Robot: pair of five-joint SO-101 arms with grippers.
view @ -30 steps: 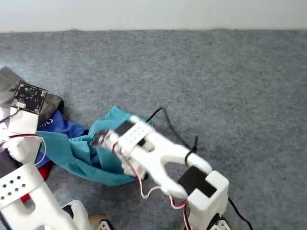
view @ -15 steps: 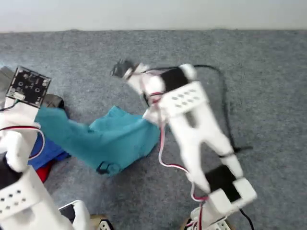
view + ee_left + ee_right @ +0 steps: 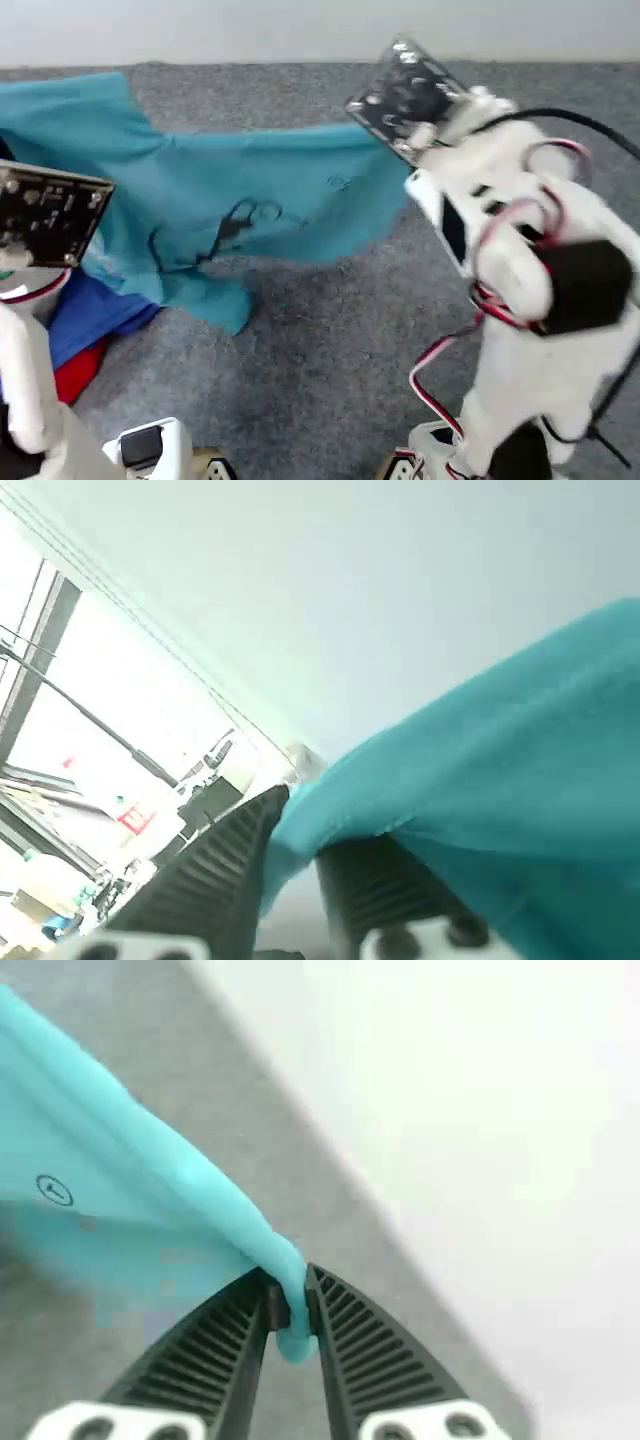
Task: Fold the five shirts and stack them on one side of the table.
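A teal shirt (image 3: 250,195) hangs stretched in the air between both arms, above the grey table (image 3: 330,340). My right gripper (image 3: 289,1305) is shut on one edge of the teal shirt (image 3: 120,1190), at the right in the high view. My left gripper (image 3: 300,830) is shut on the other end of the teal shirt (image 3: 500,770), raised at the left. Under the hanging cloth, a blue shirt (image 3: 95,315) and a red shirt (image 3: 75,368) lie heaped at the table's left edge.
The left arm's white body (image 3: 40,400) stands at the front left, the right arm's (image 3: 530,300) at the front right. Bare grey table surface lies between them and to the back right.
Both arms have risen and pulled apart, lifting the teal shirt off the pile and spreading it wide in the air. The right arm swung from the middle to the right.
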